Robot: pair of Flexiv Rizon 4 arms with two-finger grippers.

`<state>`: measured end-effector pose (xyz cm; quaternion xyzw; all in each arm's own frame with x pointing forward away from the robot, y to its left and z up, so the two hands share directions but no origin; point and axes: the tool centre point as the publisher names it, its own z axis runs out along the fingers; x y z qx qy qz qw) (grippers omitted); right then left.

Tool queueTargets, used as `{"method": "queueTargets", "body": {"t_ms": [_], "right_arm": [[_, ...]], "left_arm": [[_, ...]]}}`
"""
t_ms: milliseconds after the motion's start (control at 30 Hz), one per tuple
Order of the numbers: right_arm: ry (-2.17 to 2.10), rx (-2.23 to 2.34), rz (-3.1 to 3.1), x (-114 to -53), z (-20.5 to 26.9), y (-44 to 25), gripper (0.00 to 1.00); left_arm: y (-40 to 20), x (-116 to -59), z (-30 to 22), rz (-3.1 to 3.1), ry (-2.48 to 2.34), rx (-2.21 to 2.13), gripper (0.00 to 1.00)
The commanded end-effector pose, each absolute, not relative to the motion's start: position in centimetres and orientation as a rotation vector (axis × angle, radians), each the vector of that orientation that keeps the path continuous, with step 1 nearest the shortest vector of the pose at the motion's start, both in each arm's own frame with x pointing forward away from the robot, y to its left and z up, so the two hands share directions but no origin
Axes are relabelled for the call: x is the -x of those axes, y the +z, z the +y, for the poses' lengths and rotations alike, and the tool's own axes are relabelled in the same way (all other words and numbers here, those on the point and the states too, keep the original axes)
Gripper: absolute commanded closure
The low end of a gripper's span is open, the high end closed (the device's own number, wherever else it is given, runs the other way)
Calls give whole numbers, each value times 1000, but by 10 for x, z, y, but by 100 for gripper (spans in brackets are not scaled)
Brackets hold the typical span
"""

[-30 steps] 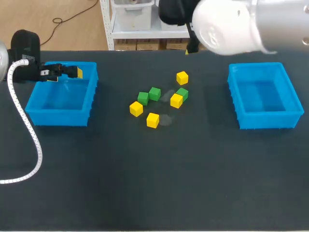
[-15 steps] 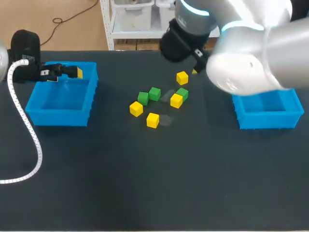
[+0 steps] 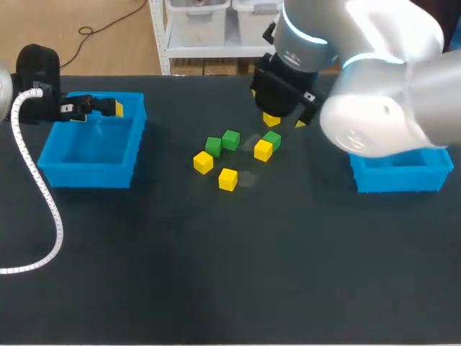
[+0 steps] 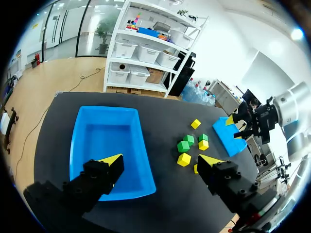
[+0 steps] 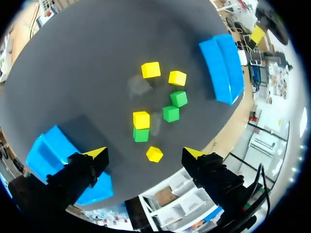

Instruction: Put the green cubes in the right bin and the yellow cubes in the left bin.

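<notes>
Several yellow and green cubes lie scattered mid-table, among them a green cube point(image 3: 213, 146), another green one point(image 3: 272, 138) and a yellow cube point(image 3: 227, 179). My right gripper point(image 3: 278, 114) hangs open above the cluster's far side, partly covering a yellow cube point(image 3: 271, 119). In the right wrist view that gripper point(image 5: 145, 154) is open, with a yellow cube point(image 5: 154, 154) far below between its fingers and a green cube point(image 5: 141, 134) just ahead. My left gripper point(image 3: 108, 108) stays open and empty over the far rim of the left bin point(image 3: 54, 155); in its own view this gripper point(image 4: 160, 162) looks over the same bin point(image 4: 104, 110).
The right blue bin point(image 3: 403, 180) stands at the right, partly hidden behind my right arm point(image 3: 374, 79). Both bins look empty. A white cable point(image 3: 39, 194) from the left arm trails over the table's left side.
My right arm has swung down from the far edge and its gripper now hangs over the cube cluster. The left arm and all cubes stayed where they were.
</notes>
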<state>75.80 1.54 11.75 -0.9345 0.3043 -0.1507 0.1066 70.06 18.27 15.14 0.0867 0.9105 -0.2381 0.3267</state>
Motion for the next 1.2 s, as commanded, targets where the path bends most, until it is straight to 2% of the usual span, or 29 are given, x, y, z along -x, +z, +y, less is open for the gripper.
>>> {"method": "queueTargets", "body": {"t_ms": [33, 1200], "right_arm": [[-370, 2783, 965, -768, 25, 113, 0], [-276, 2751, 1044, -795, 16, 38, 0]], "left_arm": [[150, -700, 184, 2376, -634, -231, 0], [150, -700, 184, 2376, -634, -231, 0]]}}
